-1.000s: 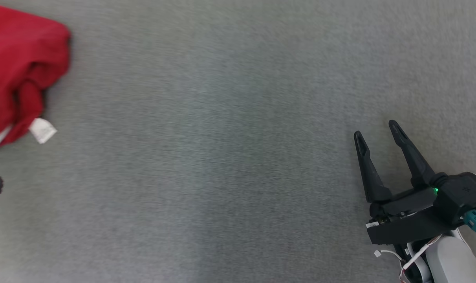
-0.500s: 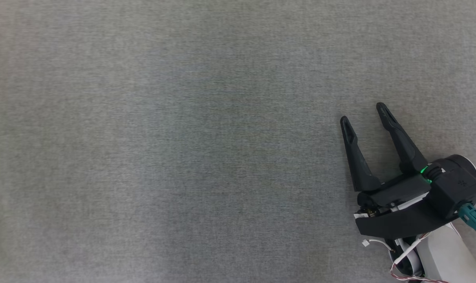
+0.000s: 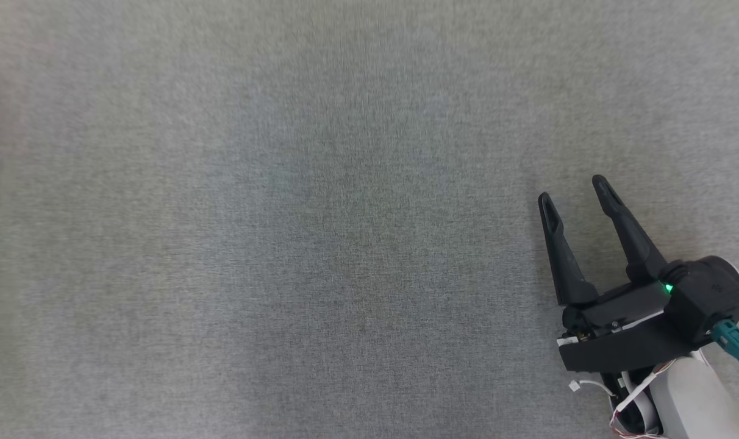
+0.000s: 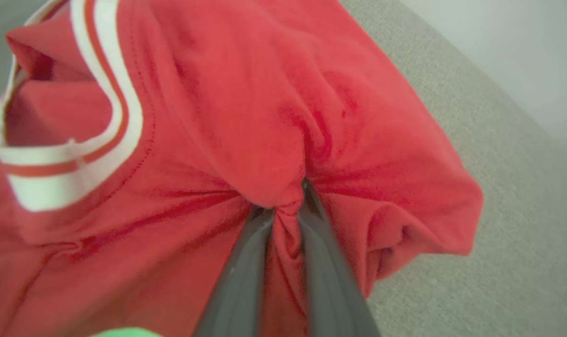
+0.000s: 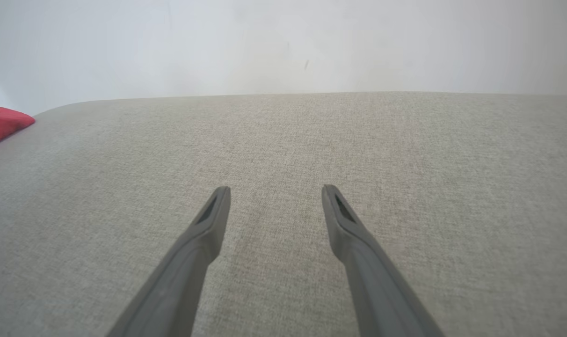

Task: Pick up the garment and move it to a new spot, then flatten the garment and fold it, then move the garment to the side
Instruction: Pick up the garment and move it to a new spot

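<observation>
- One fold of the red shirt (image 4: 218, 93) is pinched tight by the left gripper (image 4: 288, 203), with the bulk bunched at 12 o'clock.
- From the right gripper (image 5: 274, 192), spread and empty, the shirt is seen far off at 10 o'clock.
- The lift is judged best made by the left arm.

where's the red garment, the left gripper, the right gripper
red garment (image 4: 246, 93), left wrist view, plain red cloth near its middle
left gripper (image 4: 286, 201), left wrist view, midway between fingertips pinching cloth
right gripper (image 3: 572, 188), head view, midway between its open fingertips
</observation>
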